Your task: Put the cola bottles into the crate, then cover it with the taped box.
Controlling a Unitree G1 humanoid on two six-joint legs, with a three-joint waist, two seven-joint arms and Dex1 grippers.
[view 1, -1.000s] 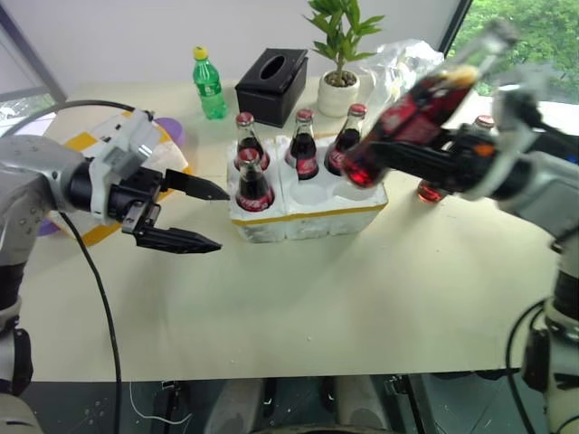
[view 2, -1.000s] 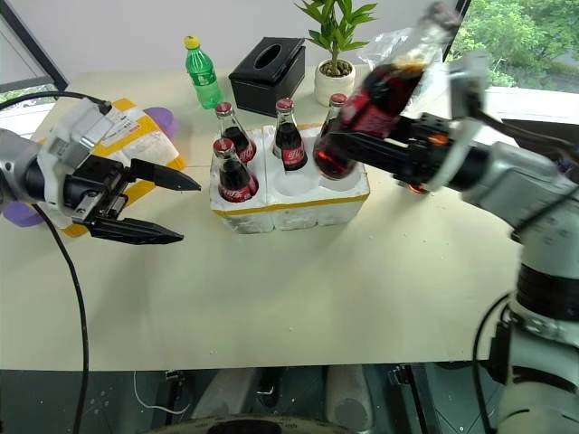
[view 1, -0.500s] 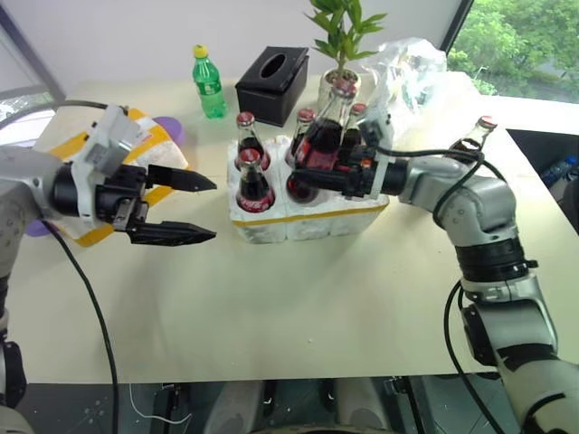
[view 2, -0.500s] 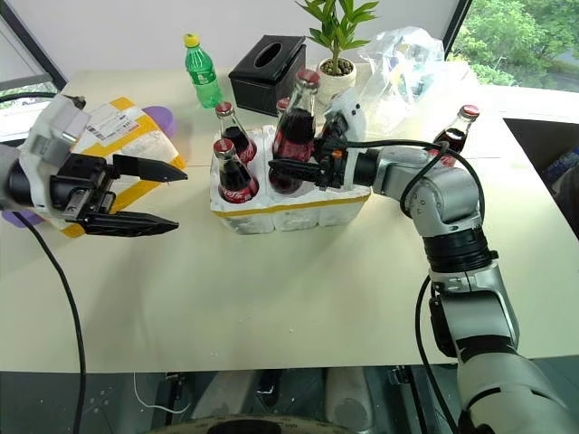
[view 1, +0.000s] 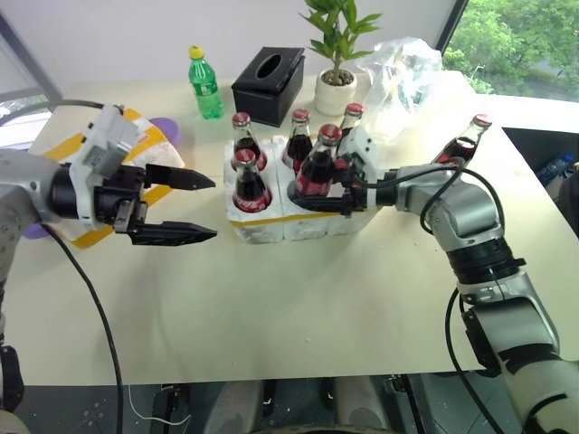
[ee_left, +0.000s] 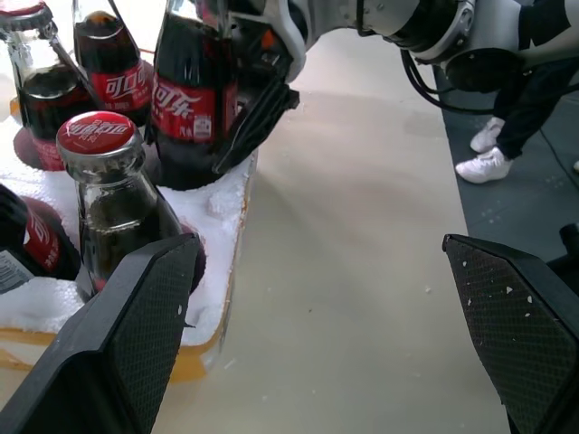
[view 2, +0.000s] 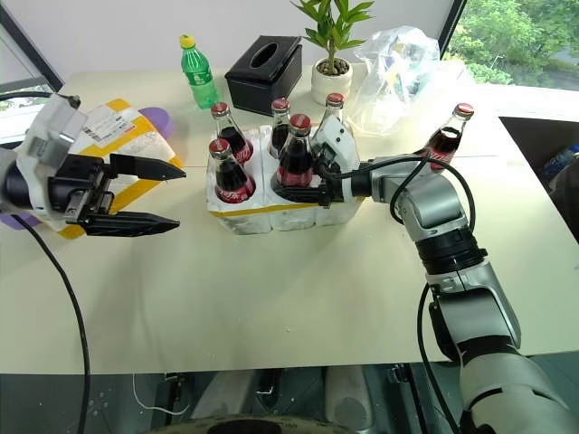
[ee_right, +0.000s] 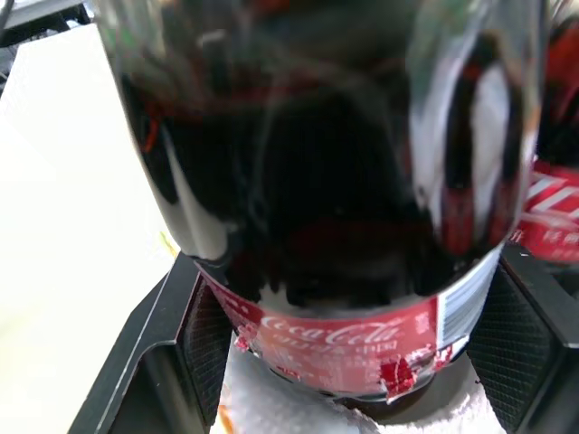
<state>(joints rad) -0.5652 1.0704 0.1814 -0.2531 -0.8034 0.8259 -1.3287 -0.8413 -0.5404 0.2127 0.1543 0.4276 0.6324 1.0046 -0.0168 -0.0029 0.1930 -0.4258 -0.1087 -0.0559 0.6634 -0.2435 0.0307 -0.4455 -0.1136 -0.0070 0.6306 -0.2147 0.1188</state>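
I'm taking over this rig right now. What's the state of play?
Left gripper: open, empty, beside the crate.
Right gripper: shut on a cola bottle, set into the front middle well.
Done: four other bottles stand in the crate.
Left: release this one; load the sixth bottle, on the table behind the right arm; then cover the crate with the taped box, on the table's left.
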